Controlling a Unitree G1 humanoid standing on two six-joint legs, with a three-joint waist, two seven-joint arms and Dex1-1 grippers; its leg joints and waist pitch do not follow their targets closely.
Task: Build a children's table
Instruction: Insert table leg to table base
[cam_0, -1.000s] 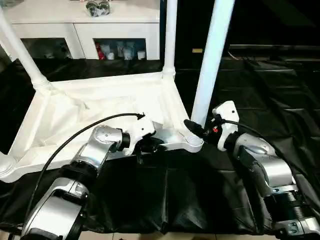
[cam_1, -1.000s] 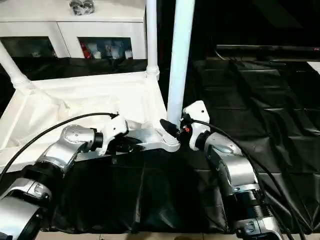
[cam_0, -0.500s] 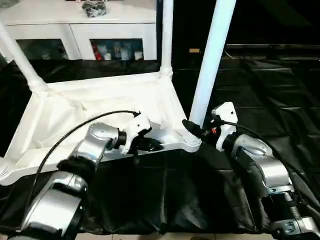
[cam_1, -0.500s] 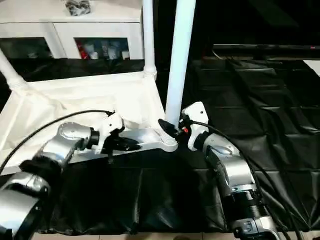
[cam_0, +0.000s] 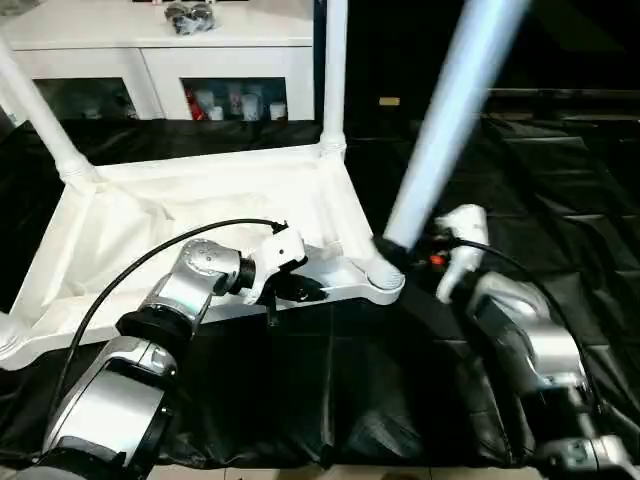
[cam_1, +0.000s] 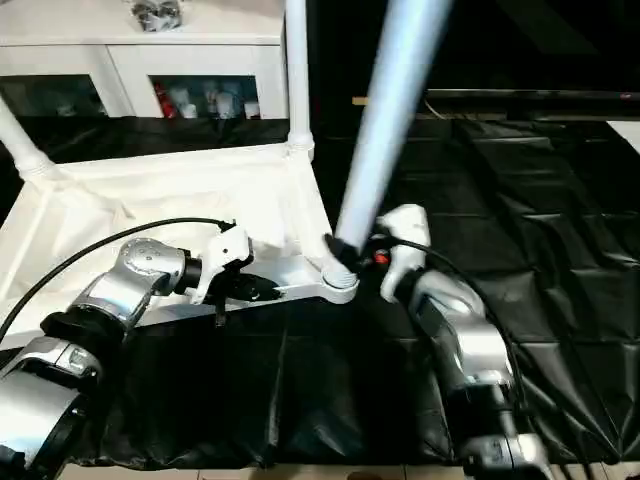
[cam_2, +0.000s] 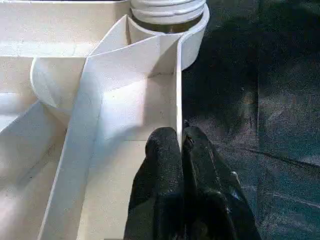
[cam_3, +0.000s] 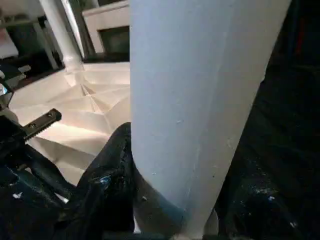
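Observation:
The white tabletop (cam_0: 180, 215) lies upside down on black cloth, ribs facing up. Two white legs stand upright in its sockets, one at the back right (cam_0: 335, 70) and one at the far left (cam_0: 40, 115). My left gripper (cam_0: 303, 290) is shut on the thin front rim wall (cam_2: 178, 85), a short way from the near right corner socket (cam_0: 385, 285). My right gripper (cam_0: 393, 252) is shut on the bottom end of a third leg (cam_0: 445, 120). That leg leans to the right just above the socket. One black finger (cam_3: 107, 175) presses against the leg (cam_3: 200, 100).
A white cabinet (cam_0: 230, 60) with glass doors stands behind the tabletop, with a small dark object (cam_0: 190, 14) on top. Crumpled black cloth (cam_0: 350, 400) covers the floor around and in front. A black cable (cam_0: 150, 265) arcs over my left forearm.
The leg in my right gripper has tipped from upright to leaning right. My left gripper has closed on the front rim. The camera has shifted a little.

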